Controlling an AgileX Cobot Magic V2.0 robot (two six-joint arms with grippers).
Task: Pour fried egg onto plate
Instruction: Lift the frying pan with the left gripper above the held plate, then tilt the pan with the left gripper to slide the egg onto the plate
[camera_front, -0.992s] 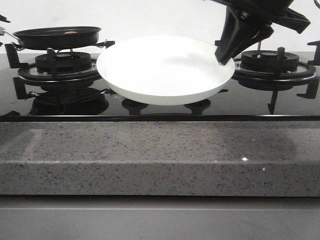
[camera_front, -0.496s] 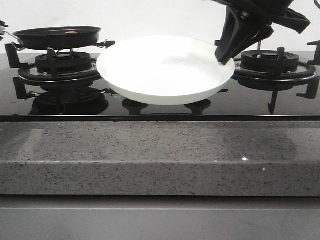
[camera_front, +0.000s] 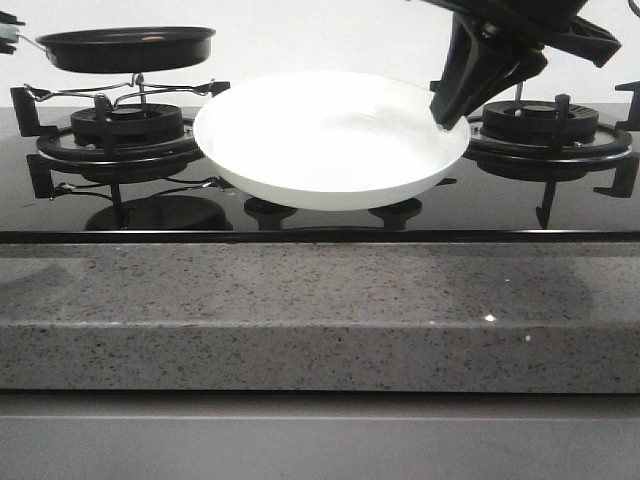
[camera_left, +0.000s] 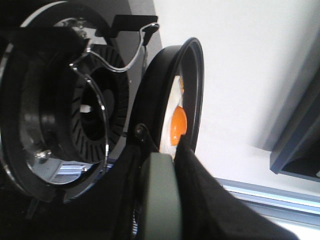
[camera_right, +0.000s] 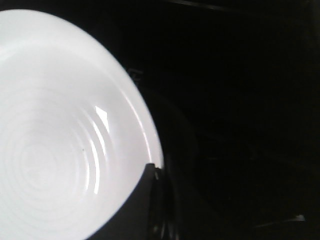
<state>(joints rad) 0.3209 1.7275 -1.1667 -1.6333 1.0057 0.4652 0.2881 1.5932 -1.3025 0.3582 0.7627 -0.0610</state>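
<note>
Frying pan (camera_front: 128, 48) is hanging in the air at the far left, clear above the left burner (camera_front: 125, 125) and its wire pan support (camera_front: 120, 92), with the fried egg (camera_left: 174, 122) sitting inside it, orange yolk showing. Left gripper (camera_left: 160, 165) is clamping the pan's handle (camera_left: 159, 200) between closed fingers, its fingertips showing at the far left edge. Plate (camera_front: 330, 138) is sitting raised over the middle of the black glass hob (camera_front: 480, 205), tilting slightly toward me and holding nothing. Right gripper (camera_front: 448, 108) is pinching the plate's right rim, its fingers closed on the edge. Right burner (camera_front: 540, 122) is standing behind it, and the speckled grey counter (camera_front: 320, 310) is running along the front
</note>
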